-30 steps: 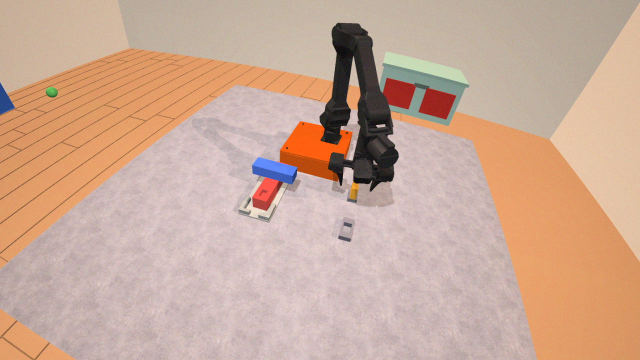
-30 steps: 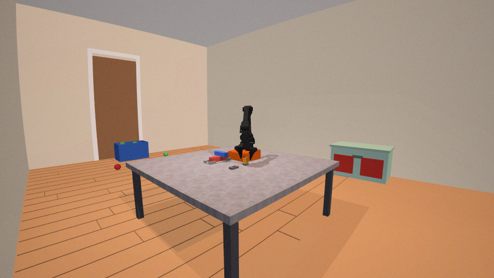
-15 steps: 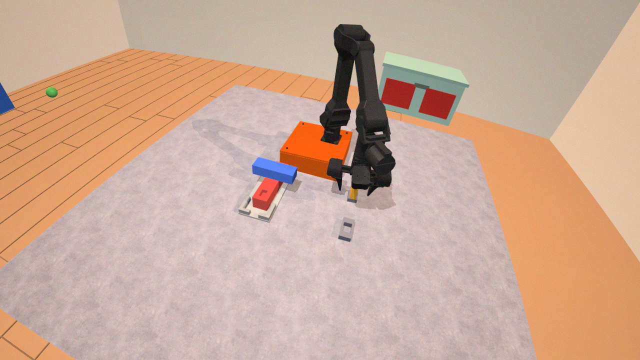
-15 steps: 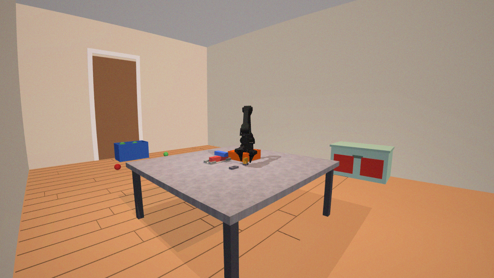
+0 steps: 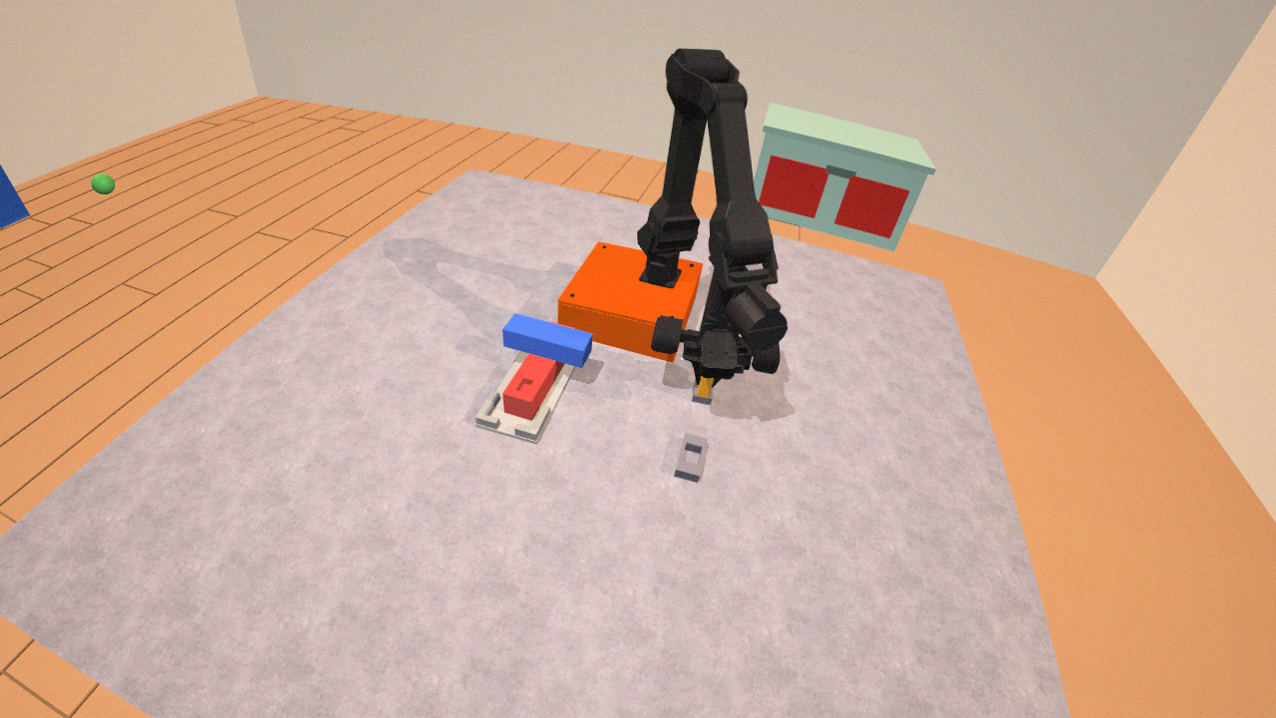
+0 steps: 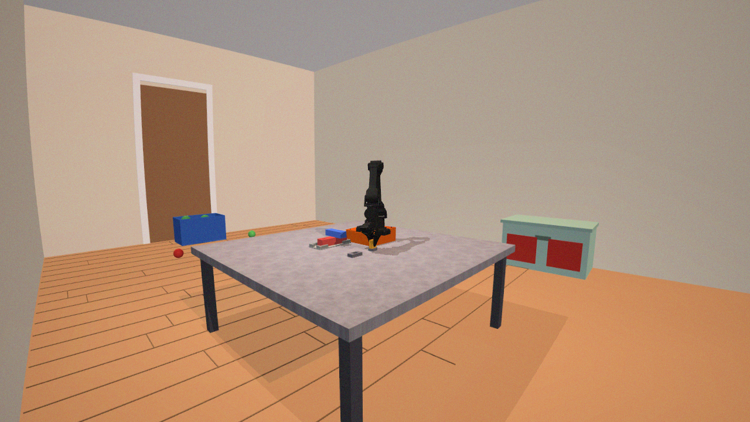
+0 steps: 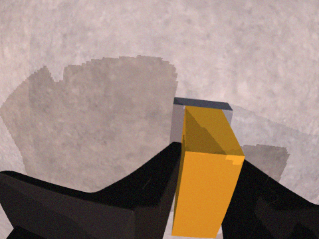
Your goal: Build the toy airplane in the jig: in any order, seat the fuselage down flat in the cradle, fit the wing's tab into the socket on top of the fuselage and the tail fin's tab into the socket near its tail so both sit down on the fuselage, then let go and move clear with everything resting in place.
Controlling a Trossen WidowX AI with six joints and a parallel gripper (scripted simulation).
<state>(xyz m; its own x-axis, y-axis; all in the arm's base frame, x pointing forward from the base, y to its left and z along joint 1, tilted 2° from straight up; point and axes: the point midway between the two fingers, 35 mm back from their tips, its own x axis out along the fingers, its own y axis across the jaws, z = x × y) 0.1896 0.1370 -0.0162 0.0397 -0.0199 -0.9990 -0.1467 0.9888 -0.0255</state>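
The yellow tail fin [image 5: 705, 387] [image 6: 371, 244] [image 7: 203, 196] stands upright in a small grey holder [image 5: 702, 400] [image 7: 177, 123]. My gripper [image 5: 706, 381] [image 6: 372, 241] [image 7: 199, 153] points down and is shut on the tail fin, with one finger against each side. The red fuselage [image 5: 526, 400] [image 6: 325, 241] lies in the pale cradle [image 5: 527, 433] [image 6: 314, 246], its front socket showing empty. The blue wing [image 5: 545, 339] [image 6: 335, 232] lies crosswise on top of the fuselage at the end nearer the robot's base. The wing's tab and the fin's tab are hidden.
A second grey holder [image 5: 688, 470] [image 6: 354, 254] with an empty opening stands in front of the gripper. The orange base box [image 5: 615, 285] [image 6: 367, 236] is close behind the gripper, and the wing is near its right corner. The cradle is to the gripper's right.
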